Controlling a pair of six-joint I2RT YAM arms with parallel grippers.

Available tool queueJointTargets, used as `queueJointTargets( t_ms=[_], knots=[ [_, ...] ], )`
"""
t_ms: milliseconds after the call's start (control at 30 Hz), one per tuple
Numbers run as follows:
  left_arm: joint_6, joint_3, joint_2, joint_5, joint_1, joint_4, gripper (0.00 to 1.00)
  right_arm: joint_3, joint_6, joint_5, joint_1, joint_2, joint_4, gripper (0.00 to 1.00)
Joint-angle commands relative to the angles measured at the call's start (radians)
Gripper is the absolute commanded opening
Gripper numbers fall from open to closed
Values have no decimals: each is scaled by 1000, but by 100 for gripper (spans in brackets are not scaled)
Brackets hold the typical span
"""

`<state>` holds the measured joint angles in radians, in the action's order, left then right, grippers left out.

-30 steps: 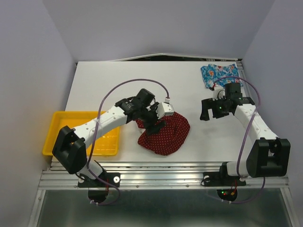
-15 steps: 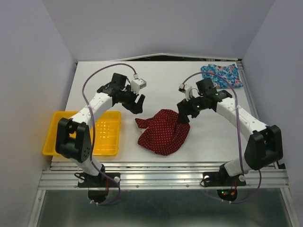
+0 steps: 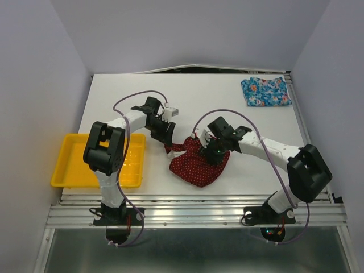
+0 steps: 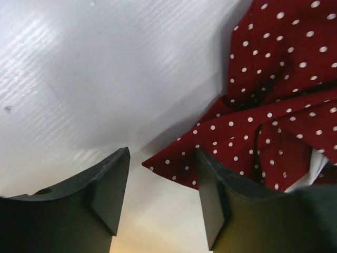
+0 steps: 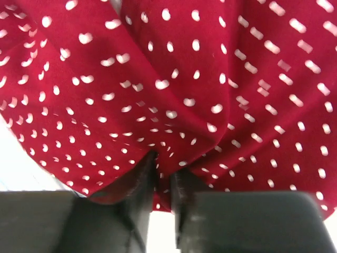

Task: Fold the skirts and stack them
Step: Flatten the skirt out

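**Between left gripper (image 3: 165,132) and right gripper (image 3: 211,151): red skirt (image 3: 199,165) held at one side only**

Just ahead of the left gripper, one corner of the red skirt is seen lying on the table (image 4: 79,63). Its tip reaches into the gap between the two fingers (image 4: 108,184). The jaws are spread wide and nothing is gripped. Bare table is shown ahead of these fingers and to their left, and cloth fills the room to their right.

At the right gripper, the fingers are drawn almost together and a fold of the dotted cloth is pinched between them. This is shown by the right wrist view alone. From above, the fingers are hidden under the gripper's own body, which sits on the far right edge of the crumpled skirt.

Only the view from above shows the rest. The blue skirt (image 3: 265,91) is laid flat well beyond the right gripper. It sits at the far right corner of the table, close to both edges and well apart from the red one. A broad stretch of bare table is seen between the two skirts. Behind the left gripper, alongside its arm, a yellow tray (image 3: 62,165) is set at the near left edge of the table.
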<state>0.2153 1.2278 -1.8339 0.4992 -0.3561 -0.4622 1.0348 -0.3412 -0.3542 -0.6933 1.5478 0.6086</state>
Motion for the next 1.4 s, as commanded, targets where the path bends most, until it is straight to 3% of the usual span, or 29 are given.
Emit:
queueJointTargets(
  t_ms=[0, 33, 133, 167, 233, 333, 533, 767, 800, 833, 933, 967, 1033, 1167, 1200, 1233, 1367],
  knots=[
    [-2, 42, -48, 84, -6, -42, 52, -57, -54, 106, 6, -107, -44, 16],
    [1, 48, -54, 126, -7, -53, 41, -73, -71, 118, 6, -133, -34, 14],
    [10, 68, -48, 194, -6, -67, 27, -97, -110, 141, 6, -158, -21, 14],
    [10, 78, -39, 228, -7, -70, 12, -120, -116, 153, 6, -173, -24, 14],
    [9, 94, -18, 248, -6, -64, 0, -140, -131, 222, 6, -183, -47, 13],
    [-10, 136, 71, 251, 19, -29, 0, -159, -166, 343, 6, -189, -78, 1],
    [9, 256, 250, 162, 42, -84, 0, -148, -298, 350, 257, -250, -138, 1],
    [-100, 127, 415, 27, 39, -61, 0, -157, -478, 313, 484, -311, -231, 1],
    [-135, 105, 429, 13, 39, -46, 0, -154, -508, 288, 526, -305, -246, 2],
    [-149, 87, 441, 9, 39, -40, 0, -150, -509, 276, 546, -296, -260, 14],
    [-197, 18, 475, 27, 26, -7, 0, -116, -468, 291, 583, -223, -357, 29],
    [-206, -14, 495, 27, 7, 5, 0, -57, -444, 300, 583, -156, -369, 49],
    [-249, -66, 519, 42, -17, 42, 0, 23, -356, 302, 583, -89, -365, 56],
    [-257, -97, 529, 27, -81, 63, 0, 226, -216, 181, 583, 4, -175, 58],
    [-257, -93, 525, 29, -84, 66, 0, 269, -194, 122, 583, 11, -108, 58],
    [-255, -87, 521, 35, -86, 69, 0, 325, -149, -31, 583, 5, 7, 61],
    [-249, -15, 539, 133, -86, 137, 0, 286, -79, -242, 528, -55, 111, 81]
  ],
)
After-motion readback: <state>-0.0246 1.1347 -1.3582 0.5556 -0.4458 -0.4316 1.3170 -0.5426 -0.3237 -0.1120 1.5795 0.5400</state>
